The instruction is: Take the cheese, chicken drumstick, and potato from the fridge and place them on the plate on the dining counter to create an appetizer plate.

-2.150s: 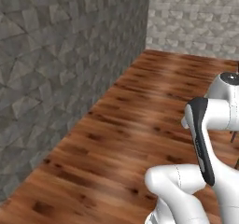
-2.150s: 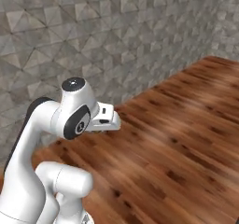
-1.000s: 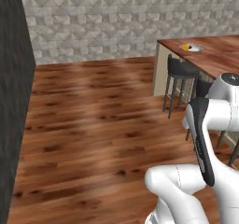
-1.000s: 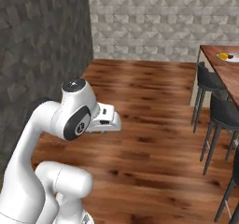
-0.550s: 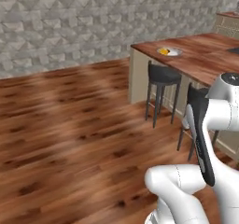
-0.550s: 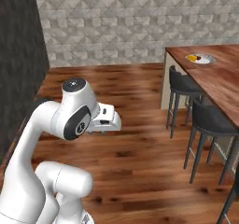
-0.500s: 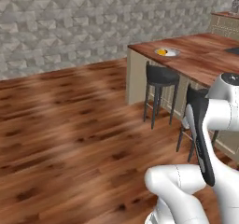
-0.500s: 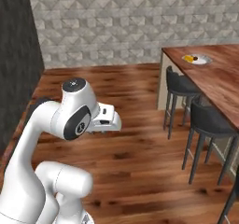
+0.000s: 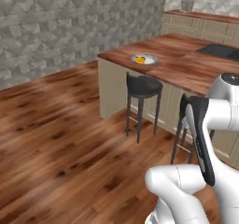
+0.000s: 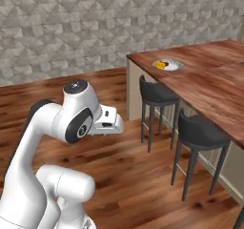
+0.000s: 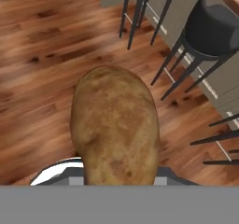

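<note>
Potato (image 11: pixel 114 125) gripped in jaws; base has swung, dining counter (image 9: pixel 186 66) and plate (image 9: pixel 144 59) now nearer.

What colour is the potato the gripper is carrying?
Mottled tan-brown potato, clearest in the hand view.

We see a matt, mottled tan-brown potato (image 11: pixel 114 125), a glossy reddish wood-grain dining counter (image 9: pixel 186 64), a polished wood plank floor (image 9: pixel 56 125), a rough grey stone wall (image 10: pixel 95 23), and matt dark stools (image 10: pixel 157 93).
</note>
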You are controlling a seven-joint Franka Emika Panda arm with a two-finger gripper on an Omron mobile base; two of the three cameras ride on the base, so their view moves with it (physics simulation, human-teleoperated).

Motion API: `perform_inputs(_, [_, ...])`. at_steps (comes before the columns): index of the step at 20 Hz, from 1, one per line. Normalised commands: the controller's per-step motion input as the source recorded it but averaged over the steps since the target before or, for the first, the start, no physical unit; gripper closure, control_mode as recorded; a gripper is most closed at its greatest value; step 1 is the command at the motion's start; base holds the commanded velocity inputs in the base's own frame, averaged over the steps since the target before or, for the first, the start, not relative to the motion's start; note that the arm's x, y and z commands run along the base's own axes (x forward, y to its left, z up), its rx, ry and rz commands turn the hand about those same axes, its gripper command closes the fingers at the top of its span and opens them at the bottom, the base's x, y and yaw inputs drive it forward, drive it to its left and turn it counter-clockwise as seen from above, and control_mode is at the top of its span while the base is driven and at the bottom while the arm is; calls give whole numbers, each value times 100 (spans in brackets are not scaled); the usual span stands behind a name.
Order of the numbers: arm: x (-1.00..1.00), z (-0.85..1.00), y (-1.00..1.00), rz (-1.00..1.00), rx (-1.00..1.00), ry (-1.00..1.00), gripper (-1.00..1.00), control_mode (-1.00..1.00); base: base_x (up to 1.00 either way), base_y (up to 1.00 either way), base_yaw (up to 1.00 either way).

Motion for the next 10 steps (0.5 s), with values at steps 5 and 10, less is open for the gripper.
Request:
perform_inputs(5, [0, 0, 0, 0, 0, 0, 100, 100, 100, 79, -46])
perform_inputs(10, [0, 0, 0, 0, 0, 0, 100, 100, 100, 87, -46])
